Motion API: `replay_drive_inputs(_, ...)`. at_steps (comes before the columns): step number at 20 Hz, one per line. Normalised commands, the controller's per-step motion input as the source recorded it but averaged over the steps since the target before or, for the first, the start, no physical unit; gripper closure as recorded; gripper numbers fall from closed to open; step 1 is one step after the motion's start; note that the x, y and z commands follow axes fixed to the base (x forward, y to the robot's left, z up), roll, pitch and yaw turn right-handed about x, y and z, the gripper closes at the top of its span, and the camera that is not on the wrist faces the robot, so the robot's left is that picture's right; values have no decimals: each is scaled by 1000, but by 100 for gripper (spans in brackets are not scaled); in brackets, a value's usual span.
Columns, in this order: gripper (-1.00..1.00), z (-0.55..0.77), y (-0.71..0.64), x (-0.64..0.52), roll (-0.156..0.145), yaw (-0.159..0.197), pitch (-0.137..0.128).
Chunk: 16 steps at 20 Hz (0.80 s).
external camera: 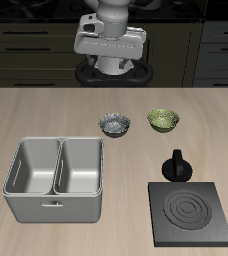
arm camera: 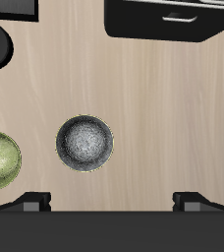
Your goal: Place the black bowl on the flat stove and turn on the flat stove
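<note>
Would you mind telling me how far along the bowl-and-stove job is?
Nothing looks done yet. The black bowl sits on the table beside the yellow-green bowl, away from the stove. The gripper hovers above the black bowl, holding nothing. Grasping, placing and turning the knob remain.

We see black bowl (external camera: 116, 124) (arm camera: 84, 143), speckled silvery-grey inside; yellow-green bowl (external camera: 164, 120) (arm camera: 0, 158); dark-grey flat stove (external camera: 191, 213), concentric ring marks, black knob (external camera: 176, 167); grey metal basin (external camera: 55, 180); pale wood-grain table (external camera: 46, 115).

Front-high exterior, downward wrist view; shared black bowl (external camera: 115, 123) (arm camera: 84, 143).
</note>
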Motion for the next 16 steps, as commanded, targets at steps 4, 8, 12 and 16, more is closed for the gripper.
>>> replay_drive_inputs(4,-100,-334,49,172,26,-12,24)
replay_drive_inputs(8,-100,-331,53,123,-14,34,-4)
replay_drive_inputs(12,-100,-523,-27,149,-24,-15,50)
replay_drive_inputs(16,-100,-332,26,84,-9,-8,42)
